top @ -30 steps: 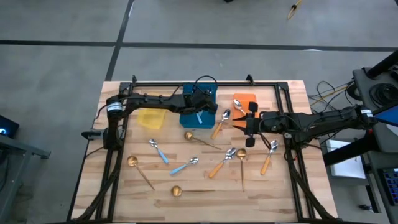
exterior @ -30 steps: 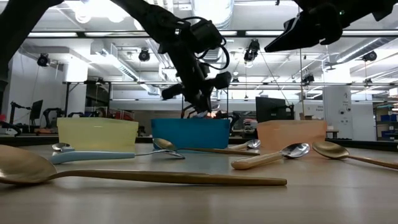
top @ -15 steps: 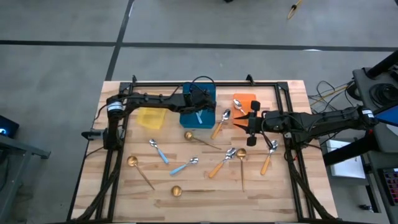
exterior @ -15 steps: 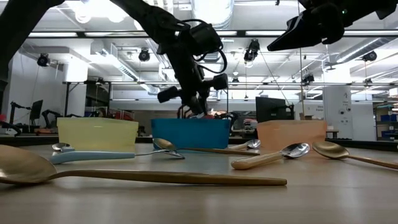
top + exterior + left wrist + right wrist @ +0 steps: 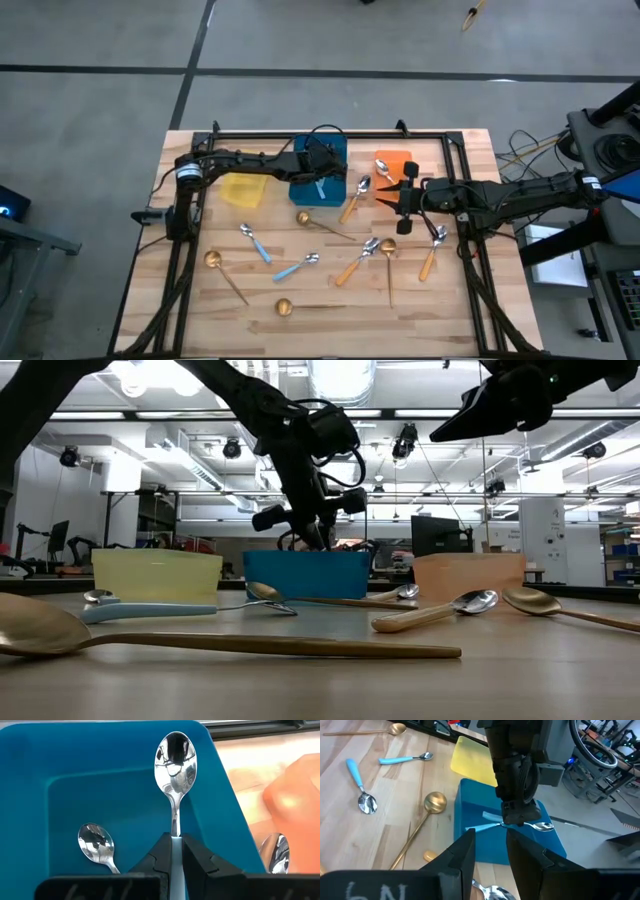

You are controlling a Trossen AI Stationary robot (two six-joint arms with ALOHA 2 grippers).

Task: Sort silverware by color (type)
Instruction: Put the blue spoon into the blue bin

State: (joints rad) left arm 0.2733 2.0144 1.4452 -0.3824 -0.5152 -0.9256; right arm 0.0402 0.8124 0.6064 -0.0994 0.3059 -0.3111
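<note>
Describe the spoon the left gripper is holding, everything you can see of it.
The held spoon has a shiny silver bowl that mirrors the room, a thin silver neck and a light-blue handle. The left gripper is shut on the handle and holds it above the blue bin, bowl pointing away from the wrist. The right wrist view shows it roughly level. Another silver-bowled spoon already lies inside the bin.

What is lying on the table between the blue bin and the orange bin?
In the high view, one orange-handled spoon lies on the wood in the gap between the blue bin and the orange bin.
</note>
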